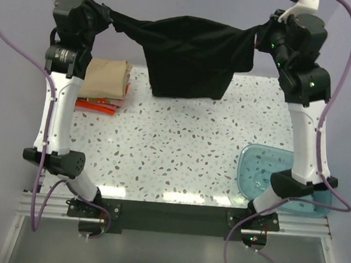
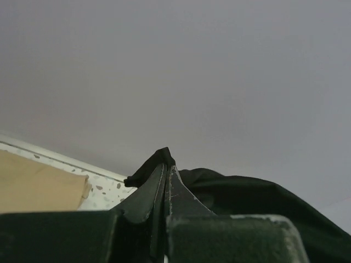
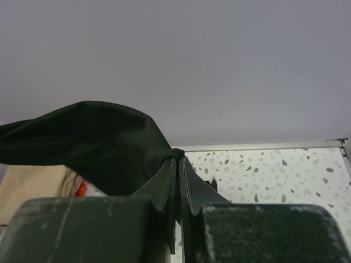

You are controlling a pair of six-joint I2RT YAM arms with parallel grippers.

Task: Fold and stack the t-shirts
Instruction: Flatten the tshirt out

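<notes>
At the near right, a translucent teal bowl (image 1: 260,173) is seen on the speckled desk (image 1: 174,149), partly hidden by the right arm and judged to play no part in the task. Farther back, at the desk's far left, the tan t-shirt (image 1: 107,78) lies folded on top of the red-orange t-shirt (image 1: 96,106), of which only an edge protrudes; two of the three garments are therefore judged folded and stacked. Farthest back, the black t-shirt (image 1: 193,54) is held aloft and spread between the left hand (image 1: 110,20) and the right hand (image 1: 258,38), its body hanging over the desk's far edge; whether its hem touches the surface cannot be told. This garment is judged unfolded, so its folding and its placing on the stack are left to be done. The overhead view alone shows the full span of the cloth, the bowl and the stack's position. Only the wrist views show the grips closely: each hand is seen fully closed, a small bunch of black cloth pinched between its fingertips. The right wrist view also shows tan and red-orange cloth beneath the hanging black fabric.
</notes>
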